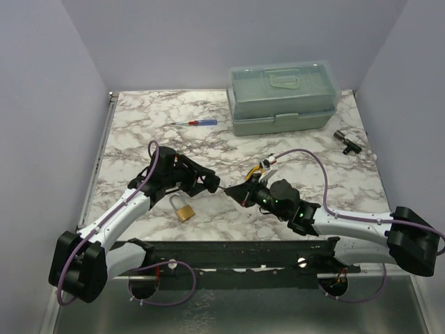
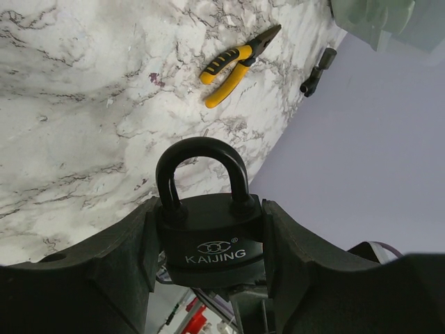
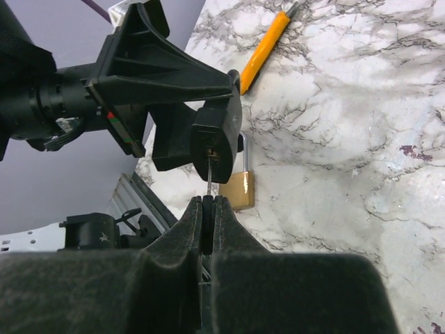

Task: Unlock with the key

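My left gripper [image 2: 211, 217] is shut on a black padlock [image 2: 212, 240], one finger on each side of its body. The shackle stands up with both legs down in the body. In the right wrist view the padlock's underside [image 3: 215, 142] faces my right gripper [image 3: 208, 205]. That gripper is shut on the key [image 3: 209, 177], whose thin silver blade reaches from the fingertips into the keyhole. From above, both grippers meet over the table's front middle: left [image 1: 207, 182], right [image 1: 241, 193], the key [image 1: 226, 190] between them.
A brass padlock [image 1: 183, 209] lies on the marble below the left gripper. Yellow-handled pliers [image 2: 233, 66] lie behind the right gripper. A red-and-blue screwdriver [image 1: 198, 123] and a green toolbox [image 1: 281, 97] sit at the back, and a small black part [image 1: 345, 141] lies at the right.
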